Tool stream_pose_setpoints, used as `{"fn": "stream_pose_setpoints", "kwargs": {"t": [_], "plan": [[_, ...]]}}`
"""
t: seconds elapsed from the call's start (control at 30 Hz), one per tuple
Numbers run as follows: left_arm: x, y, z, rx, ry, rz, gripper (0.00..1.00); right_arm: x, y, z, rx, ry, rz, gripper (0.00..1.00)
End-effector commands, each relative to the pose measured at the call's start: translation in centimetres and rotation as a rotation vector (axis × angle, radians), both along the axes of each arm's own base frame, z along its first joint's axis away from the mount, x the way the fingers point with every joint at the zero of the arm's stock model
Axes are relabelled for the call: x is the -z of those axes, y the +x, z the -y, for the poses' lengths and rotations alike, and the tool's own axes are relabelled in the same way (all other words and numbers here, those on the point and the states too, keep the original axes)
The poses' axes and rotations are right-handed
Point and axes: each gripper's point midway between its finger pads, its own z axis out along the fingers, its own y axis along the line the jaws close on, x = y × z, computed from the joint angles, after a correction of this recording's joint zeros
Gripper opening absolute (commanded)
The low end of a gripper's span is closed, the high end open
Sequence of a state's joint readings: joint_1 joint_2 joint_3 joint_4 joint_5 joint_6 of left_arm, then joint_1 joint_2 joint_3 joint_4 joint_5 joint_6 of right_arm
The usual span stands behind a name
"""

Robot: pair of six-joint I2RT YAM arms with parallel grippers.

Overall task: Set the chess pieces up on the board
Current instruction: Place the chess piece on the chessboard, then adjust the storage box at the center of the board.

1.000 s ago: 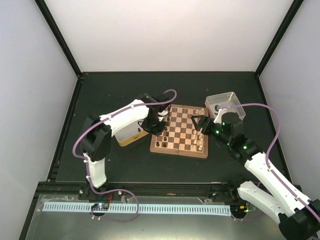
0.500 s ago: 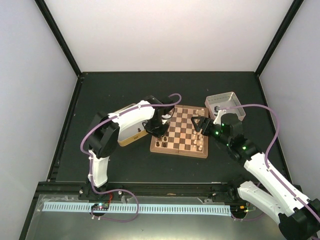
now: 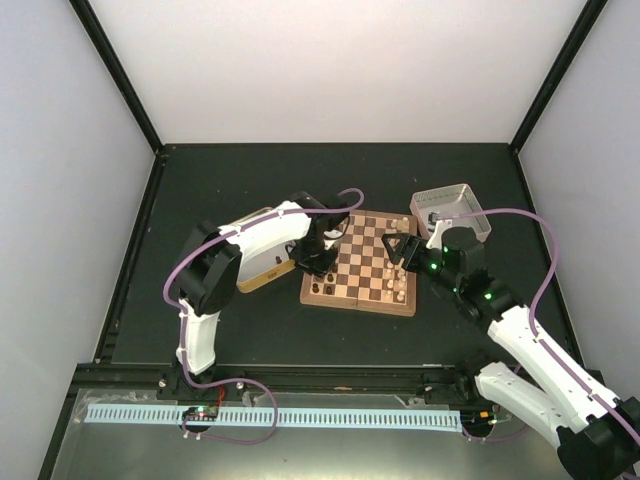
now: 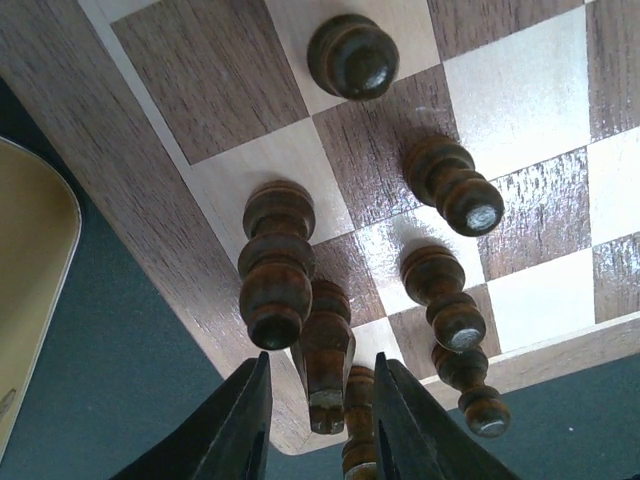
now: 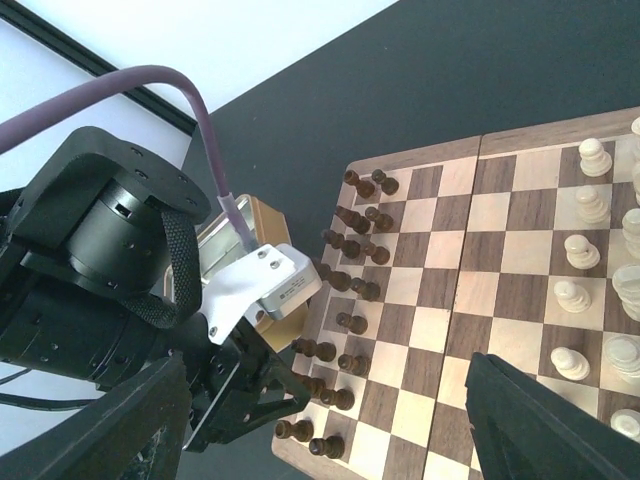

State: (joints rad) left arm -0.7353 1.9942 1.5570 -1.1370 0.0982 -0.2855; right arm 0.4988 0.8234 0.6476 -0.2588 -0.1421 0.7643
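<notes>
The board (image 3: 365, 268) lies mid-table, and its squares fill the left wrist view (image 4: 220, 80). Several dark chess pieces (image 4: 275, 270) stand in two lines along its left edge, also seen in the right wrist view (image 5: 350, 285). My left gripper (image 4: 322, 400) is open low over that edge (image 3: 318, 258). One dark piece (image 4: 325, 355) stands between its fingers with a gap on both sides. My right gripper (image 3: 398, 250) is wide open and empty above the board's right half (image 5: 325, 430).
Pale cream pieces (image 5: 590, 200) stand along the board's right side. A gold tin (image 3: 258, 272) sits just left of the board, under the left arm. A silver tin (image 3: 455, 205) sits at the back right. Dark table (image 3: 250, 180) surrounds the board.
The left arm has shifted slightly right at the board's left edge, then held there. The right arm has not moved.
</notes>
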Motion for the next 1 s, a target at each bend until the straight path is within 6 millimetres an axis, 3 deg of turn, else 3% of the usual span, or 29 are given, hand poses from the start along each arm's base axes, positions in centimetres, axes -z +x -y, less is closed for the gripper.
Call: {"fn": "stream_pose_setpoints", "kwargs": {"t": [0.0, 0.17, 0.37, 0.6, 0.77, 0.97], "plan": [[-2.9, 0.6, 1.0, 0.01, -0.055, 0.051, 0.33, -0.9, 0.1, -0.1, -0.009, 0.015, 0.028, 0.76], [-5.5, 1.3, 0.1, -0.023, -0.097, 0.131, 0.41, -1.1, 0.1, -0.2, -0.012, 0.007, 0.024, 0.76], [-7.7, 3.3, -4.6, -0.173, -0.138, 0.276, 0.4, -1.0, 0.2, -0.5, -0.033, -0.021, -0.015, 0.76], [-6.9, 6.3, -11.2, -0.326, -0.129, 0.349, 0.48, -0.4, 0.8, -1.0, -0.049, -0.069, -0.067, 0.76], [-6.1, 10.2, -15.8, -0.322, 0.094, 0.462, 0.65, 1.7, 1.4, -1.0, -0.043, -0.112, -0.106, 0.76], [-5.5, 14.8, -18.1, -0.256, 0.19, 0.547, 0.79, 4.2, 2.7, -1.5, -0.056, -0.176, -0.159, 0.76]]}}
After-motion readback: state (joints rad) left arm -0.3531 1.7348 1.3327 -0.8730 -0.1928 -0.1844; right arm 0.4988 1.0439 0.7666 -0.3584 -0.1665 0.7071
